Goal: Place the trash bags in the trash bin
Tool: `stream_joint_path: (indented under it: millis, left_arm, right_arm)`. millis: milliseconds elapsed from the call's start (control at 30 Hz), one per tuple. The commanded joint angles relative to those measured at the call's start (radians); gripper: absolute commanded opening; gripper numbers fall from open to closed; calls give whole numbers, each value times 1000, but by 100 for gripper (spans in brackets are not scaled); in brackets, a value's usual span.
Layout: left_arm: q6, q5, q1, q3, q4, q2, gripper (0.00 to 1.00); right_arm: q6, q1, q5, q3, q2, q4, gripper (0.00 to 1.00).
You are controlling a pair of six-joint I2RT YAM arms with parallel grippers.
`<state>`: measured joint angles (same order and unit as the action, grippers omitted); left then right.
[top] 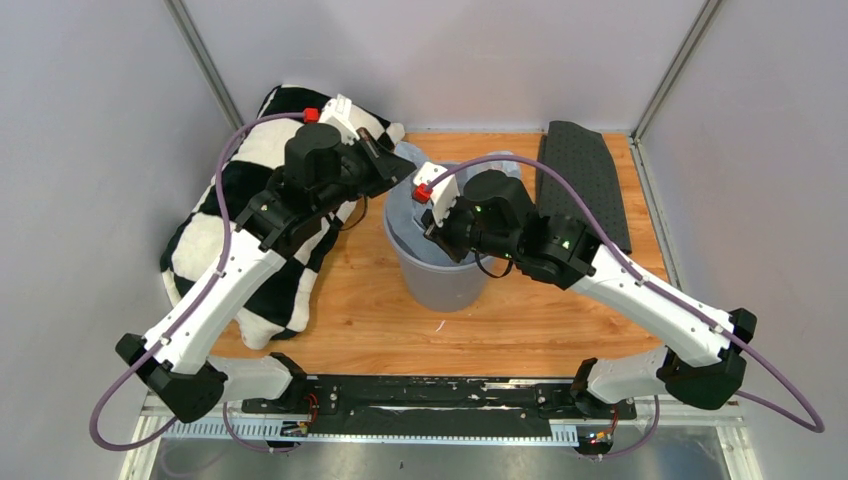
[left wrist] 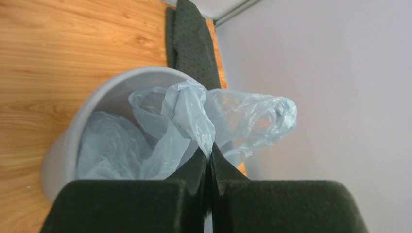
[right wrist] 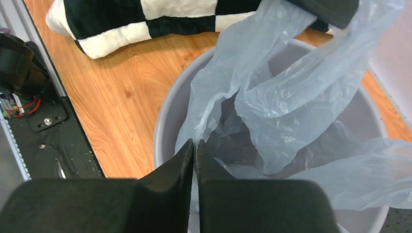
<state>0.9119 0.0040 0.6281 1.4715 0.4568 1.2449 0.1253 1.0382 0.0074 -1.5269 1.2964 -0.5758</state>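
The light grey trash bin (top: 445,285) stands upright in the middle of the wooden table. A pale blue-grey trash bag (left wrist: 192,116) hangs over its opening, partly down inside it. My left gripper (left wrist: 210,149) is shut on a bunched fold of the bag above the bin's far-left rim (left wrist: 97,92). My right gripper (right wrist: 195,143) is over the bin's near rim (right wrist: 163,131), jaws closed, with the bag's edge (right wrist: 291,92) running down into their tips. In the top view both grippers, left (top: 397,160) and right (top: 432,215), sit over the bin.
A black-and-white checkered pillow (top: 250,230) lies left of the bin, close under the left arm. A dark grey dotted cloth (top: 585,180) lies at the back right. A black rail (top: 420,400) runs along the near edge. Grey walls enclose the table.
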Motion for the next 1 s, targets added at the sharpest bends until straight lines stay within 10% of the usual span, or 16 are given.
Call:
stream_joint_path:
  millis: [0, 367, 833, 967]
  left_arm:
    - [-80, -24, -37, 21, 60, -28, 0]
    - [-192, 22, -96, -71, 121, -95, 0]
    - [-262, -83, -97, -330, 118, -259, 0]
    - [-274, -71, -96, -358, 96, -269, 0]
  right_arm:
    - [-8, -7, 9, -9, -25, -31, 1]
    - [-76, 29, -202, -27, -92, -128, 0]
    - [-190, 149, -80, 131, -54, -117, 0]
    - [-193, 149, -57, 49, -47, -153, 36]
